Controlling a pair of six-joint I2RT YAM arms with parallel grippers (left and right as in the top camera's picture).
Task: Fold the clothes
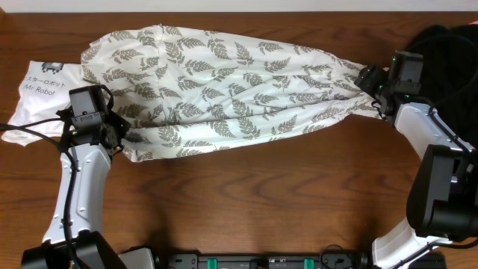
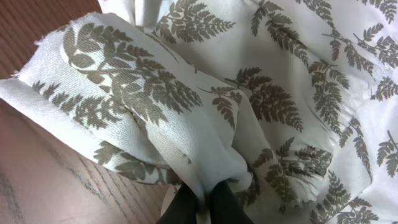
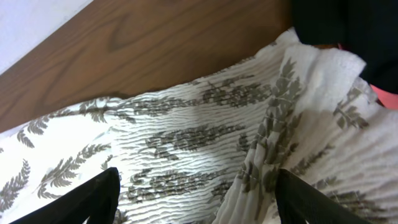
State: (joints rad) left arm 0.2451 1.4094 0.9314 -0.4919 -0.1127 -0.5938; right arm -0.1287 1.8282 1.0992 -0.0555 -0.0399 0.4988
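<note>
**Thin white fabric garment with grey fern leaves [image 1: 224, 82] spread along brown wooden bench [image 1: 261, 202]**

It lies lengthwise, its left part overlapping a printed white shirt [image 1: 33, 93]. The left fingers [image 2: 180, 208] are clamped on a bunched corner at its near left end. The right fingers [image 3: 93, 199] stand wide apart over its pleated right end, beside a black garment [image 1: 448, 37].

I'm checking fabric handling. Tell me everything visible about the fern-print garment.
The garment is thin, wrinkled white cloth with grey fern leaves, one end finely crinkled. It lies stretched lengthwise across the table, overlapping the shirt. The left claw pinches a bunched corner; the right claw is open over the crinkled end.
</note>
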